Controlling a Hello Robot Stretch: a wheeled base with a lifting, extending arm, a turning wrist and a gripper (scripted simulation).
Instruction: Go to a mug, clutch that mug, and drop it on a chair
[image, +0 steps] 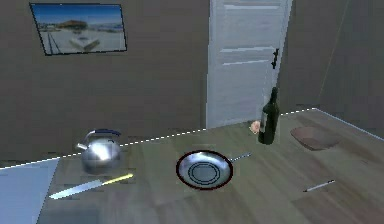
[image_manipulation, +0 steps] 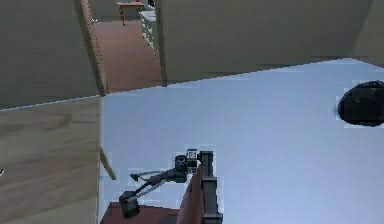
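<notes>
I am looking across a wooden table (image: 270, 190) in the forward view, with a white door (image: 245, 60) and a framed picture (image: 78, 27) behind it. On the table I am seeing a round pan (image: 205, 170), a metal kettle (image: 100, 152), a dark bottle (image: 269, 115) standing upright, a knife (image: 90, 186) and a small pale blob (image: 257, 127) just beside the bottle's foot. I cannot tell whether that is the mug, nor which way it is pointing.

In the arm side view the arm (image_manipulation: 205, 195) is rising over a pale surface (image_manipulation: 260, 120). The gripper (image_manipulation: 140, 190) is reaching toward that view's lower left, with a red-brown patch (image_manipulation: 150, 214) behind it. I cannot tell how wide its fingers are standing, whether it is holding anything, or how the blob is lying relative to it.
</notes>
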